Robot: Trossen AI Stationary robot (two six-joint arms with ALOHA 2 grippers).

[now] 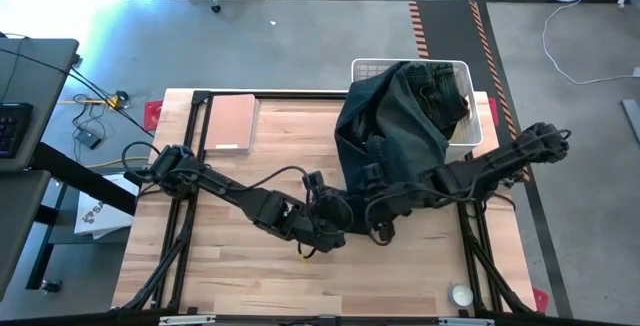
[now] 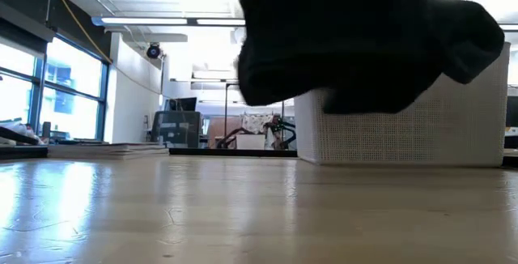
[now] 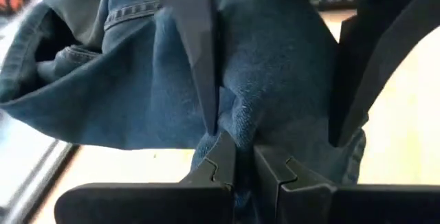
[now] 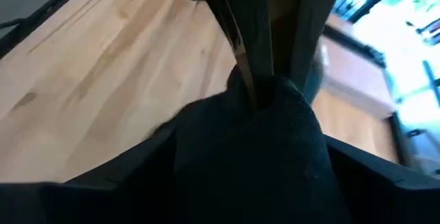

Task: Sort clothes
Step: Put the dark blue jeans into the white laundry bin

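Jeans (image 1: pixel 405 116) draped over basket (image 1: pixel 462 66) rim, left pincer (image 3: pixel 244 157) pinching denim, right pincer (image 1: pixel 372 221) spread.

Low view chops the dark jeans (image 2: pixel 356 37) off at the top edge, and they cover only the top part of the white basket (image 2: pixel 405 134) behind; right wrist view is smeared, so the right gripper's (image 4: pixel 251 148) fingers are buried under dark fabric; can't make out any grip there.

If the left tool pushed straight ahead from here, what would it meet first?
Going by the left wrist view, the left tool is shut on the denim garment, so more of that fabric comes first, then probably the right arm's fingers just beyond.
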